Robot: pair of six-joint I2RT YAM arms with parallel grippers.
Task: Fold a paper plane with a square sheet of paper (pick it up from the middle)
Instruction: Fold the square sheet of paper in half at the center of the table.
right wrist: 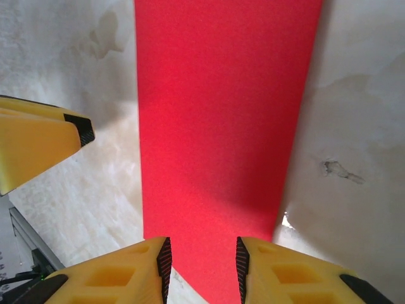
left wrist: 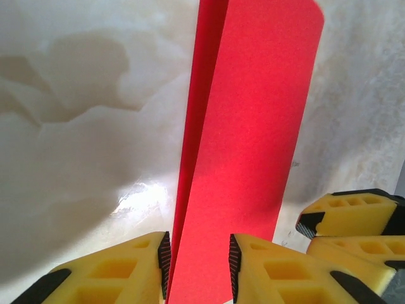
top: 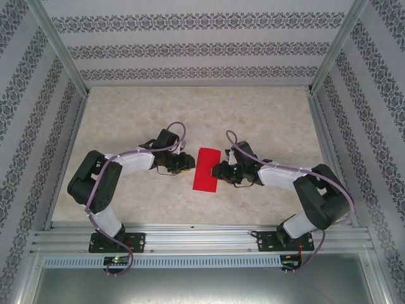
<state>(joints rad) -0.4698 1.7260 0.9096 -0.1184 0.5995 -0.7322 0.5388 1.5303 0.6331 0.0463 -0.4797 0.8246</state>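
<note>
The thin bright red sheet of paper (top: 205, 169), folded into a narrow strip, lies mid-way across the pale marbled table (top: 272, 120). The left pincer (left wrist: 199, 259) and right pincer (right wrist: 202, 263) stand parted astride its long edges, clamping nothing. It looks light, limp and easily creased, so pinch a long edge midway. No writing is readable.

I'm seeing the paper (top: 205, 168) showing bright red and the counter (top: 126, 120) marbled beige. The left pincer (left wrist: 199, 263) and right pincer (right wrist: 202, 266) are showing yellow, black-padded. The walls (top: 190, 38) are carrying grey floral stripes.
</note>
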